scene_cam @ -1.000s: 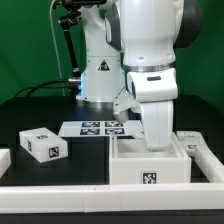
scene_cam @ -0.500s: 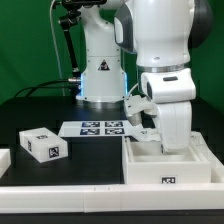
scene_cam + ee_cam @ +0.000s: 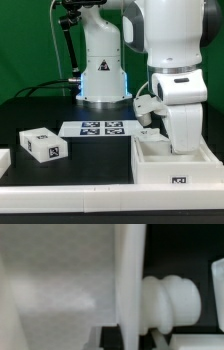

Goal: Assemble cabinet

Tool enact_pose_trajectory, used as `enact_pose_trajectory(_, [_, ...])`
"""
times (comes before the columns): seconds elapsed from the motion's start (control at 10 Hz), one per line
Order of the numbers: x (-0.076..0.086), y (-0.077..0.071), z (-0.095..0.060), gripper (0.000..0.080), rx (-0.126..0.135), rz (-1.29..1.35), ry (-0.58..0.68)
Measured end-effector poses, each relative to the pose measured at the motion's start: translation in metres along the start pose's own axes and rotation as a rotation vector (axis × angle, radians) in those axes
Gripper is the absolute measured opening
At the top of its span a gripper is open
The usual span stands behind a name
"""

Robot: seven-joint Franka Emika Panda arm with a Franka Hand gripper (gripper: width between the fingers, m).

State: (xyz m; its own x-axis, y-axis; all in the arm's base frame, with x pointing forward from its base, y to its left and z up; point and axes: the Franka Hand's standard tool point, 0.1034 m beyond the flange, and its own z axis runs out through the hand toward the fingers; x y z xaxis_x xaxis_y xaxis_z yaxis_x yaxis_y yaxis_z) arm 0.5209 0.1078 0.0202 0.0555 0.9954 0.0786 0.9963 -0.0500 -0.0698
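Note:
The cabinet (image 3: 172, 166), a large white open box with a small tag on its front face, stands on the black table at the exterior view's right. My gripper (image 3: 184, 146) reaches down into its far right side, with the fingertips hidden behind the box wall. In the wrist view a thin white cabinet wall (image 3: 130, 274) runs between my dark fingers (image 3: 108, 339), and the gripper (image 3: 133, 340) is shut on that wall. A ribbed white knob (image 3: 172, 303) sits beside the wall.
A small white tagged block (image 3: 40, 145) lies at the exterior view's left. The marker board (image 3: 97, 128) lies flat in the middle, in front of the robot base. Another white part (image 3: 4, 158) shows at the left edge. A low white rail (image 3: 60, 190) runs along the front.
The gripper and the cabinet have moved together toward the exterior view's right. The small block and the marker board have stayed put.

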Motion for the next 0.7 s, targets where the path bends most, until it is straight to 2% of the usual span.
enact_pose_trajectory(0.2, [-0.003,0.0,0.0,0.0043,0.0,0.002,0.0])
enact_pose_trajectory(0.3, [-0.007,0.001,-0.001,0.0124,-0.001,0.008,0.001])
enact_pose_trajectory(0.5, [-0.012,0.002,-0.003,0.0399,-0.012,0.015,0.002])
enact_pose_trajectory(0.6, [-0.014,-0.002,-0.007,0.0399,-0.017,0.026,0.0])
enact_pose_trajectory(0.7, [-0.016,-0.007,-0.013,0.0601,-0.02,0.03,-0.004])
